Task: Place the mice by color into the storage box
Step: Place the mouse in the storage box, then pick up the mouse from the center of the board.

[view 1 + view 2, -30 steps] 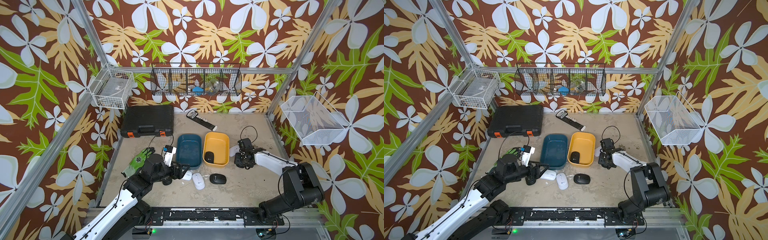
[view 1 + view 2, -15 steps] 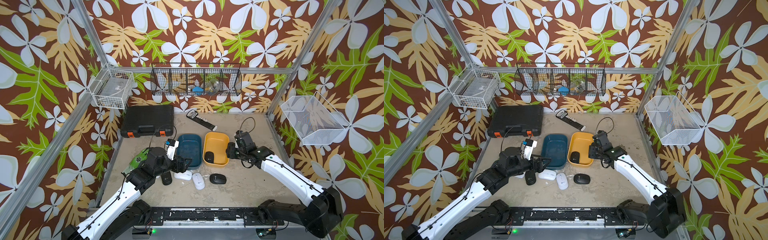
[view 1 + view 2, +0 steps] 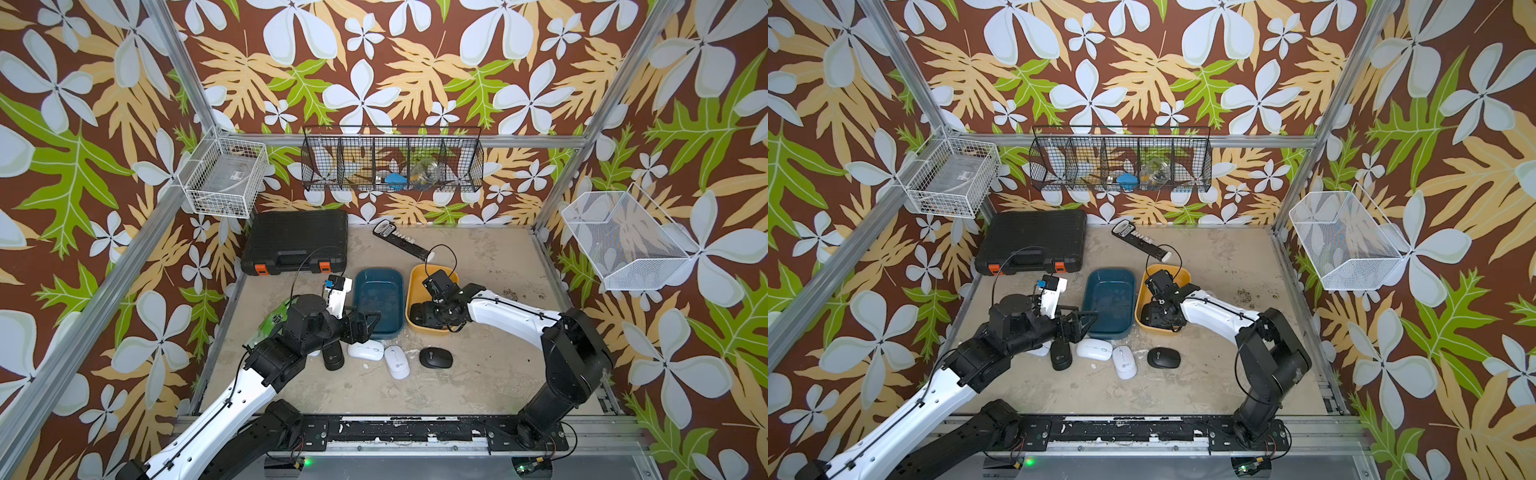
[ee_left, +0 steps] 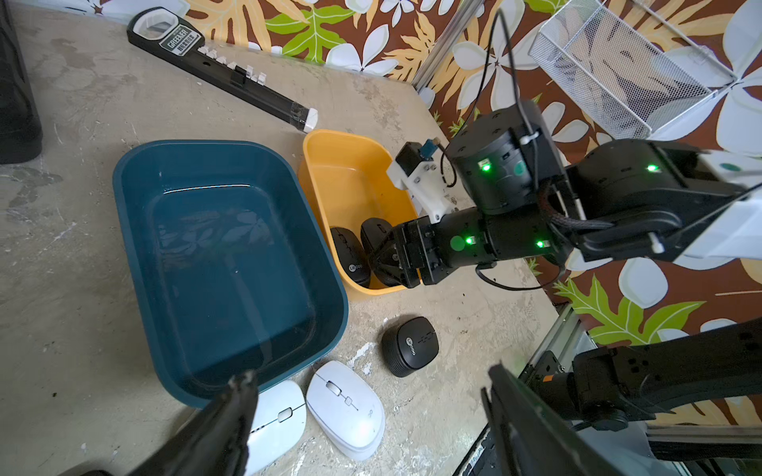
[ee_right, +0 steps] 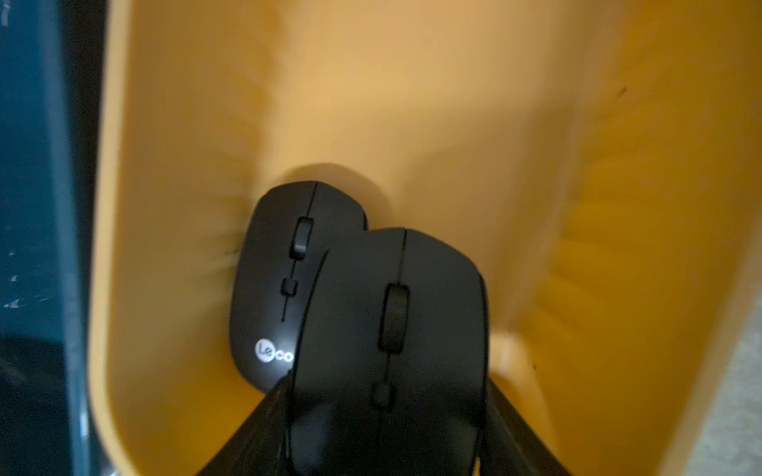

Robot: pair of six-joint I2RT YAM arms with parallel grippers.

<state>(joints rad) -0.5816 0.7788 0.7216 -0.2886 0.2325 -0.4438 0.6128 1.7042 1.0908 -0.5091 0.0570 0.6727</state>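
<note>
So, your right gripper (image 4: 381, 257) is down inside the yellow bin (image 4: 350, 181). Its jaws are partly closed, clamping the sides of a black mouse (image 5: 391, 329). That mouse slightly overlaps a second black mouse (image 5: 276, 288), which lies flat at the bin's near end against the left wall. Can't tell whether the held one touches the bin floor.

Your left gripper (image 3: 368, 322) is spread wide with nothing in it, hovering over the near edge of the blue bin (image 4: 231, 247), just left of the yellow one.

On the table just near of the bins, two white mice (image 3: 366, 350) (image 3: 397, 361) lie right beside each other. A third black mouse (image 3: 435, 358) is to their right, and a fourth black mouse (image 3: 333, 357) to their left, by your left wrist.
</note>
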